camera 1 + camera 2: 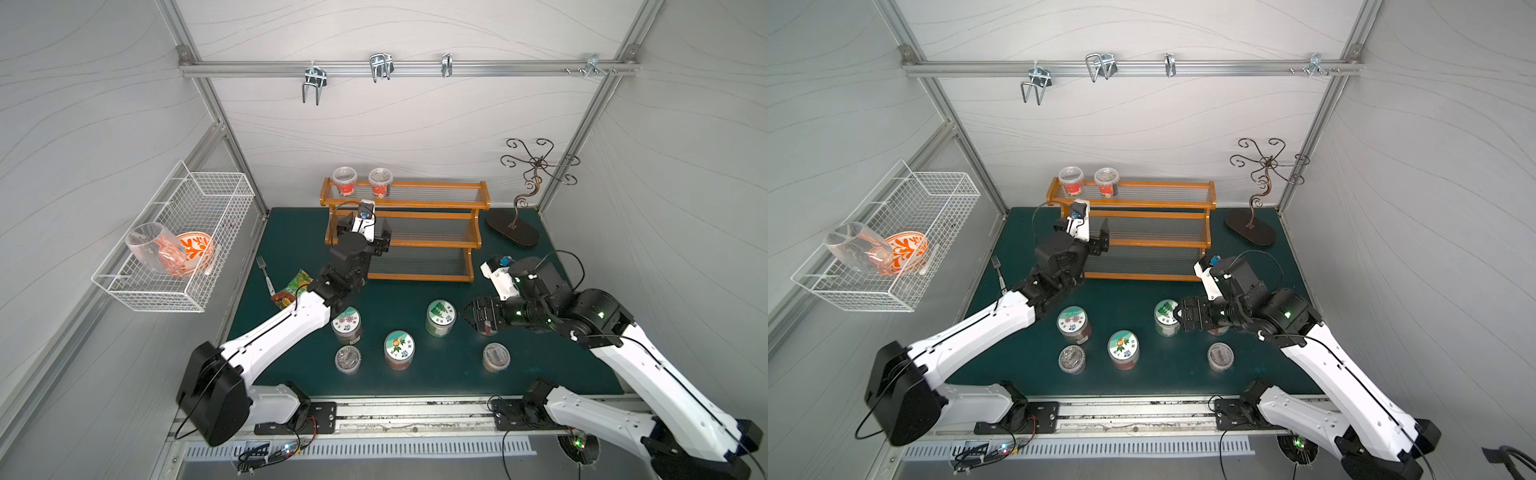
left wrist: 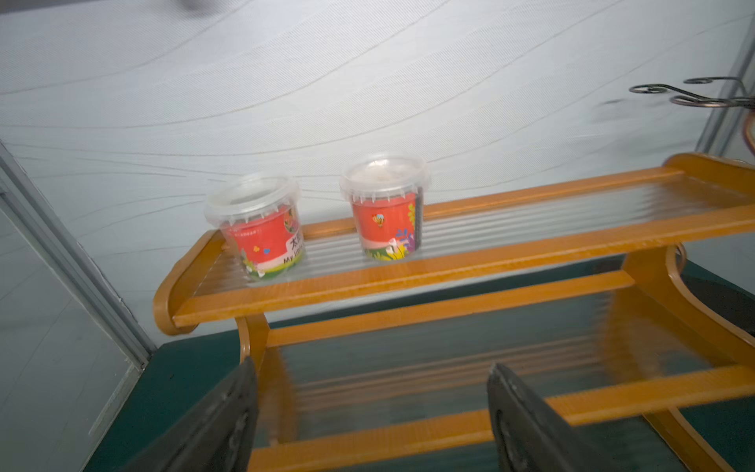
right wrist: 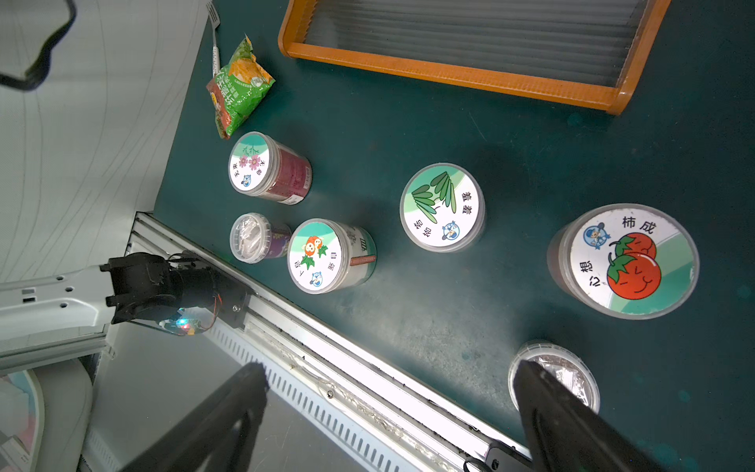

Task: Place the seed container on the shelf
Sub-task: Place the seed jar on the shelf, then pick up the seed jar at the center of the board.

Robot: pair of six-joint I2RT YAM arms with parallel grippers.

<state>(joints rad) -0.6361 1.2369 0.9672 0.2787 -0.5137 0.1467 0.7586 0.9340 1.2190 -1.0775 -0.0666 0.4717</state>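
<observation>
**Left pincer** (image 2: 371, 378): the fingers (image 2: 228, 417) stand apart. Nothing is between them and they touch no item. The pincer is held over the lower tiers of the shelf (image 2: 449, 267), towards its left end, pointing at the back wall.

**Seed container** (image 2: 386, 220): it stands upright with its lid on, on the shelf's top tier. It is almost straight ahead of the left pincer, beyond the fingertips and clear of both. A second red-labelled tub (image 2: 261, 233) stands on the same tier. It is beside the first but apart from it, a little to the pincer's left and nearer the shelf's end. Both top views show the pair in that order.

**Right pincer** (image 3: 388, 367): the fingers are spread wide and hold nothing. It hangs above the green mat (image 3: 408, 122), well apart from the shelf.
- The tomato-lid jar (image 3: 621, 261) stands upright just beyond its fingertips.
- The leaf-lid jar (image 3: 443, 206) stands farther ahead.
- In the right wrist view one finger passes in front of a small clear-lidded pot (image 3: 553, 376). A top view shows that pot (image 1: 496, 356) near the pincer but apart from it.
</observation>
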